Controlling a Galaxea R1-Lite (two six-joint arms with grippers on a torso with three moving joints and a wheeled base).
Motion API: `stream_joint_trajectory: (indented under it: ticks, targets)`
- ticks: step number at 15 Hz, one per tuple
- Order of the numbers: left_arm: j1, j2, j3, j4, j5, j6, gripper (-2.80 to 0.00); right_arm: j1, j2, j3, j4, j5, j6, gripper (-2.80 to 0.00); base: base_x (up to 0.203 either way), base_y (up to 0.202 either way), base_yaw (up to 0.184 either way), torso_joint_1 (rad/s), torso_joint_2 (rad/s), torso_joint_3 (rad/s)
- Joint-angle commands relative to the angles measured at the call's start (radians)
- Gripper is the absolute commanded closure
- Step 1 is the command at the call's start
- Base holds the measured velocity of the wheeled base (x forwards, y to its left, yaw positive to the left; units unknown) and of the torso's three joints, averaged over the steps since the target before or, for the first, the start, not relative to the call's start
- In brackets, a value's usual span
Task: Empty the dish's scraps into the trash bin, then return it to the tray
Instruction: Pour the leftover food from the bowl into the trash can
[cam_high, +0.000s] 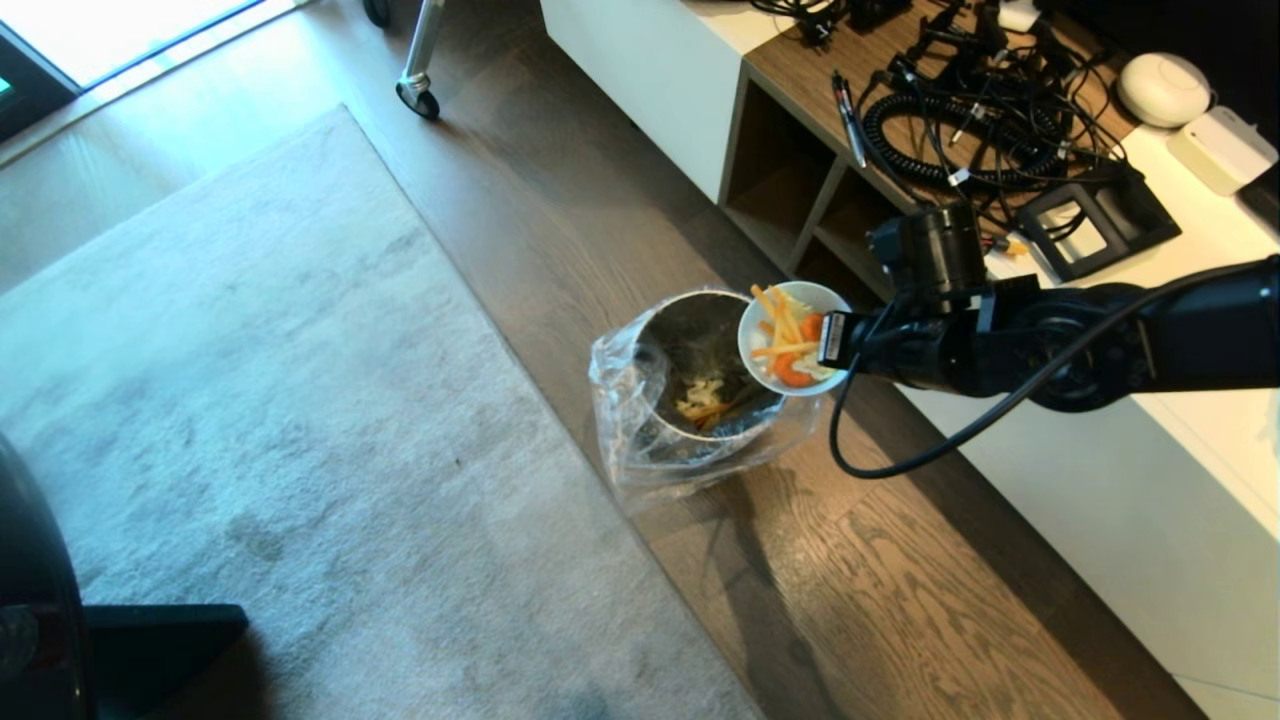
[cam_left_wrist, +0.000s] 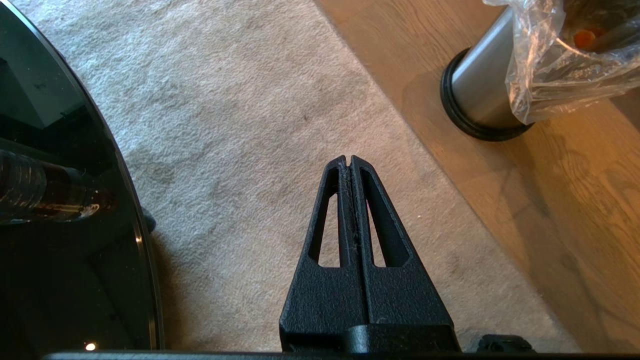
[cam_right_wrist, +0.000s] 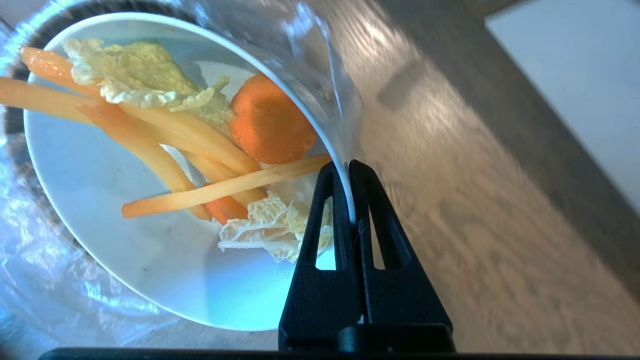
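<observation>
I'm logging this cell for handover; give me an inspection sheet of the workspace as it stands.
Surface: dark wood floor, grey rug.
Job's things: small white bowl tilted over steel liner-bagged trash bin; orange and pale scraps in bowl, some in bin.
Clutter: tangled gear on white counter.
Grippers: right pincer shut on bowl rim; left pincer shut, above rug.
Cables: black cable looping under right arm.
Surroundings: glossy black round table.

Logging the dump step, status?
Right gripper shut on dish rim, tilted over trash bin. Scraps still in dish. Left gripper shut, idle over rug. Nothing in the way.
</observation>
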Motion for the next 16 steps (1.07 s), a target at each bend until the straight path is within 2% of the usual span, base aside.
stream_joint_trajectory:
  ticks: [1,13,16]
  targets:
    - [0.0,0.0,0.0,0.0,0.001,-0.001,0.0,0.005,0.019,-0.01,-0.056,-0.004,-0.063,0.0,0.0,0.0,0.0,0.0,0.0,0.0]
    - [0.0,0.0,0.0,0.0,0.001,-0.001,0.0,0.073,0.124,-0.005,-0.598,-0.002,-0.535,0.0,0.0,0.0,0.0,0.0,0.0,0.0]
    - [0.0,0.0,0.0,0.0,0.001,-0.001,0.0,0.079,0.121,0.041,-0.696,0.001,-0.617,0.0,0.0,0.0,0.0,0.0,0.0,0.0]
